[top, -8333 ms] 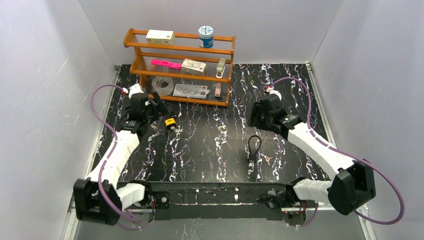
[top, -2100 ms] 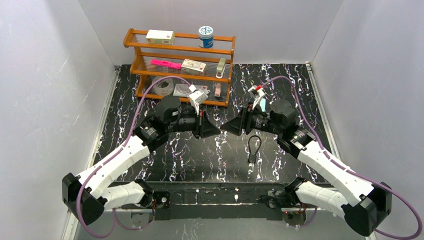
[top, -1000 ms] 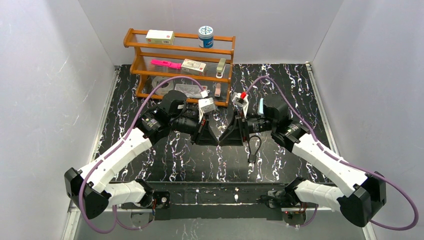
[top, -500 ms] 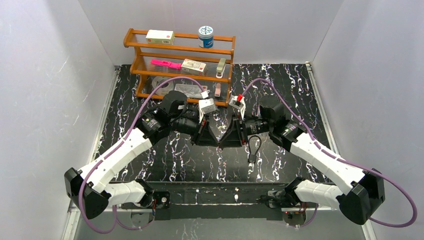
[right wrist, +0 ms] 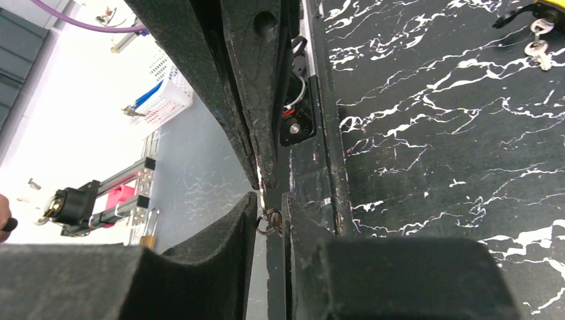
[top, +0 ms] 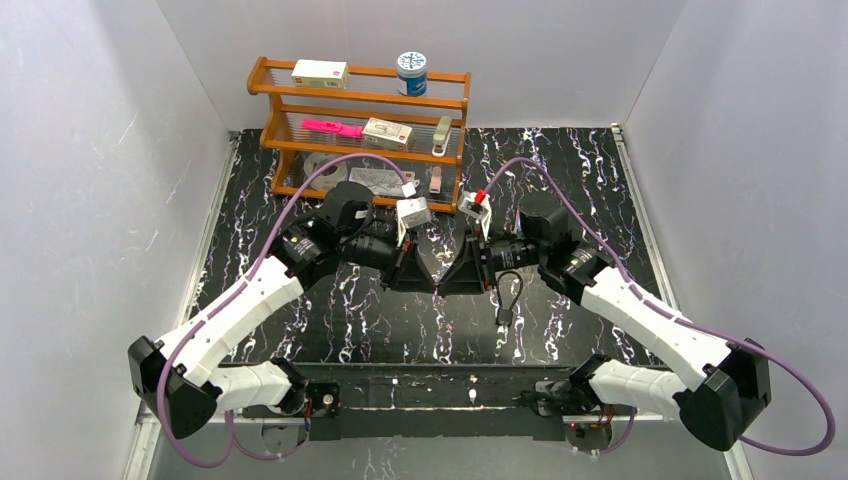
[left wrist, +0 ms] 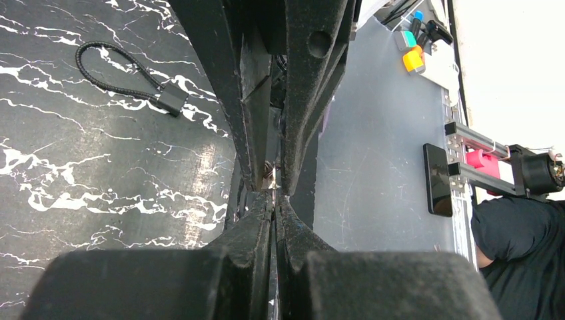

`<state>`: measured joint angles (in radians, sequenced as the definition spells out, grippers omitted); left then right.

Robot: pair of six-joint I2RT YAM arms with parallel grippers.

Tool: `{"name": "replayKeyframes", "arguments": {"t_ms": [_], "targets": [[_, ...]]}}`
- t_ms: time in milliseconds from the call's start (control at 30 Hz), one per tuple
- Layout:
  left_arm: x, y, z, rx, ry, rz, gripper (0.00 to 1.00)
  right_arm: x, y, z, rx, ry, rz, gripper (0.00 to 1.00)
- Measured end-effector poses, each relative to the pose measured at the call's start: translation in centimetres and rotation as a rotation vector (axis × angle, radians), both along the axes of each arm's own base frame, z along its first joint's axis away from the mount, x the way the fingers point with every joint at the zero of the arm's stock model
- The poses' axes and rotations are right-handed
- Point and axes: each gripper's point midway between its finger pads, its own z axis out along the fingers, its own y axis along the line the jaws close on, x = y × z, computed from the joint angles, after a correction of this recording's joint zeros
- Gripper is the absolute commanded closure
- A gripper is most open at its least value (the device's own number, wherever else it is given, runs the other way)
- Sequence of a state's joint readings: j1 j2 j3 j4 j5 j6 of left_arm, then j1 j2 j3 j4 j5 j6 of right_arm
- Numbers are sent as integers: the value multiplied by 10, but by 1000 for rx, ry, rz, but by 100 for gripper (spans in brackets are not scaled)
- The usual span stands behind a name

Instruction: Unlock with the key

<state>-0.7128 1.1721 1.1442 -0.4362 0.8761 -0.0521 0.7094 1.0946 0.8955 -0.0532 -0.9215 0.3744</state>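
Right gripper (right wrist: 268, 200) jaws have been narrowed around the key (right wrist: 270, 223) clamped in left gripper (left wrist: 273, 197) jaws; grip unconfirmed, handover judged underway.

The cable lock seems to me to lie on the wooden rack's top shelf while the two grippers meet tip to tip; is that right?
Not quite: the cable lock lies on the black table beside the right arm, not on the rack. The top external view shows it. The left gripper and right gripper do meet tip to tip.
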Motion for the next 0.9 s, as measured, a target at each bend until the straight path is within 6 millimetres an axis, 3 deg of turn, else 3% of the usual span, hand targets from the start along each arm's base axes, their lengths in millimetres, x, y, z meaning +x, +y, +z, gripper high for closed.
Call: {"name": "replayKeyframes", "arguments": {"t_ms": [167,400,467,633,767,900], "targets": [[0,1,0,1,-9,1,100,4,0,-1,-5,-20,-32,97],[0,1,-1,4,-8,2,98,4,0,-1,-7,-24,-36,99],[0,1,-1,5,-8,4,82,4,0,-1,-6,-25,-37,99],[3,3,-2,19,-10,27,26,5,-3,-3,-5,-42,-65,99],[6,6,1,21,-41,59,8,2,-10,1,15,-85,-94,99],[11,9,12,1,-83,113,4,2,-13,8,42,-133,-114,99]]}}
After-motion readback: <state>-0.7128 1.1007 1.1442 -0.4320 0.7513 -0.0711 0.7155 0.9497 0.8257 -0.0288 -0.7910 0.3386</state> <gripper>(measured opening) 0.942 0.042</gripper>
